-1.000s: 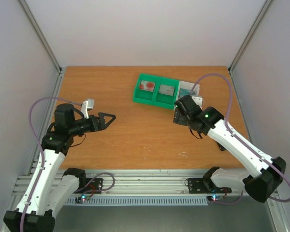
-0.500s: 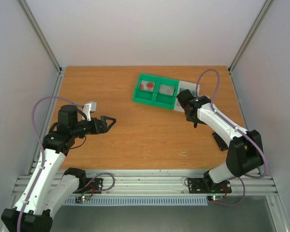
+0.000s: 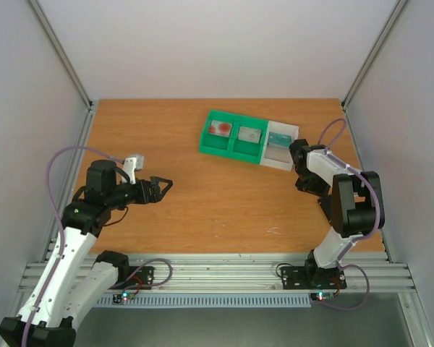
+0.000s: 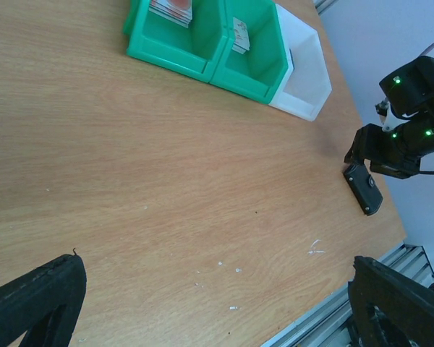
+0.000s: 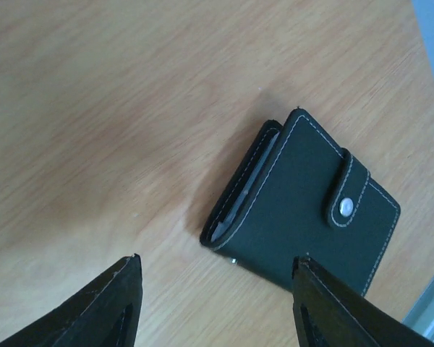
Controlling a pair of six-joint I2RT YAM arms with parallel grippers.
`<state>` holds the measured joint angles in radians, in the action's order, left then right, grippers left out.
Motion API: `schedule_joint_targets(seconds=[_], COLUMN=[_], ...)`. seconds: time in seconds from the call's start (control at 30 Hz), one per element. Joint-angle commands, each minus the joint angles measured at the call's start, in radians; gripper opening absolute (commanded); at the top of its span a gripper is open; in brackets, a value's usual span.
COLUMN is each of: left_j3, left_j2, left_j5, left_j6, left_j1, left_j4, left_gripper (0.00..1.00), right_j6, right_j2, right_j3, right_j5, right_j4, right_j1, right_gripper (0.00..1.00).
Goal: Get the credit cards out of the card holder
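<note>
The card holder [image 5: 304, 210] is a black wallet, folded shut with its snap tab fastened, flat on the table near the right edge [image 4: 363, 189]. My right gripper [image 5: 217, 259] hovers just above it, open, with nothing between the fingers. Its right fingertip overlaps the wallet's near corner in the right wrist view. A whitish credit card with red marks [image 3: 220, 129] and a grey card [image 3: 249, 134] lie in the green tray [image 3: 231, 149]. A teal card [image 3: 278, 137] lies in the white tray [image 3: 278, 160]. My left gripper [image 3: 160, 188] hangs open over bare wood at the left.
The green tray [image 4: 177, 56] and the white tray [image 4: 307, 79] stand side by side at the back of the table. The right arm's elbow [image 3: 354, 206] folds over the table's right side. Metal rails run along the near edge.
My right arm has swung back from the white tray to the table's right side, above the wallet, and its jaws have narrowed. The left arm has drawn back slightly.
</note>
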<state>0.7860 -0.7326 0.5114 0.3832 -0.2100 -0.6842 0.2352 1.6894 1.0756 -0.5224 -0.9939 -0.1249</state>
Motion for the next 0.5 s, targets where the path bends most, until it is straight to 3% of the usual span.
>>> schedule_joint_targets(seconds=[0.0, 0.23, 0.47], left_j3=[0.033, 0.042, 0.052], left_j2=[0.019, 0.016, 0.031], left_j5=[-0.031, -0.057, -0.078], left_j6=[-0.028, -0.036, -0.042], left_j1=[-0.016, -0.046, -0.055], left_j4=[-0.002, -0.017, -0.029], left_gripper=[0.99, 0.99, 0.99], right_j6=[0.001, 0.017, 0.046], right_j2=[0.052, 0.119, 0.169], right_j3=[-0.016, 0.026, 0.062], right_j5=[0.041, 0.031, 0.0], right_j4=[0.064, 0.045, -0.008], right_j1=[0.065, 0.1, 0.11], right_gripper=[0.56, 0.52, 0.42])
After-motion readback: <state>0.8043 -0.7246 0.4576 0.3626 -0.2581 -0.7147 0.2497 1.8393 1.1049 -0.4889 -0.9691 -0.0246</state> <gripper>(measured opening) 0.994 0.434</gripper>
